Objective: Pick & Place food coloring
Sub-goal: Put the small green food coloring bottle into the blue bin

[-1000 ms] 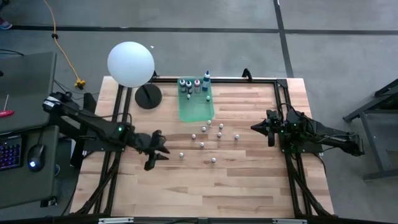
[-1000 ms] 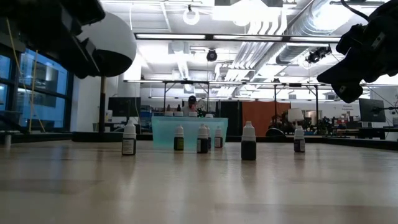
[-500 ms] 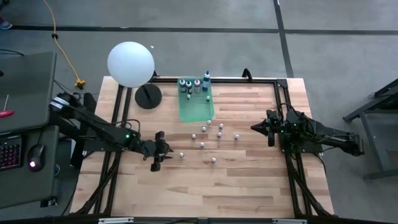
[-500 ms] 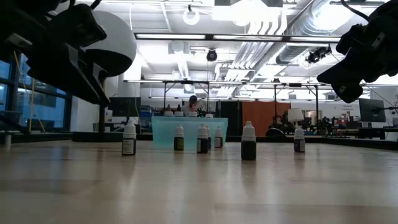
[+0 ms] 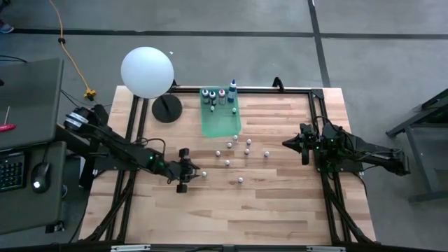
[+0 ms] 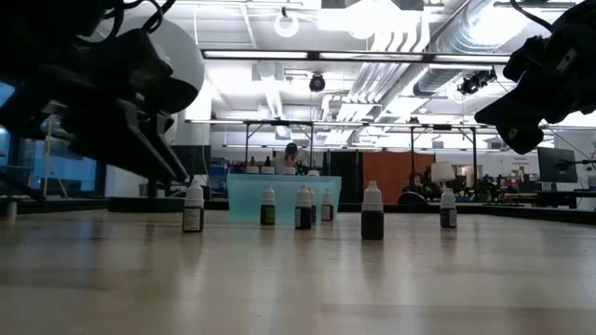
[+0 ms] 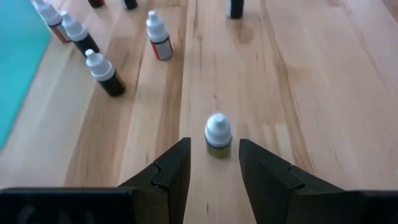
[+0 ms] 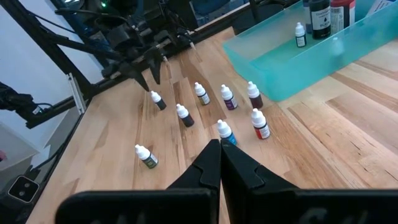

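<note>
Wooden table (image 5: 280, 203); nearest bottle (image 7: 218, 135) upright just ahead of left gripper (image 7: 214, 163), jaws apart, nothing held. Likely light, rigid, tippy; best pinched low on body, not cap. Right gripper (image 8: 219, 163) clenched empty, waiting at table's right.

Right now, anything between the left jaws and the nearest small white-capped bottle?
Nothing: in the left wrist view only bare wooden table separates the open left gripper from the small white-capped bottle.

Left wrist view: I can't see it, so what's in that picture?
The left gripper has open fingers with a tiny white-capped bottle standing between the tips, not yet squeezed. More little bottles stand farther off on the wooden table, beside a green tray.
</note>
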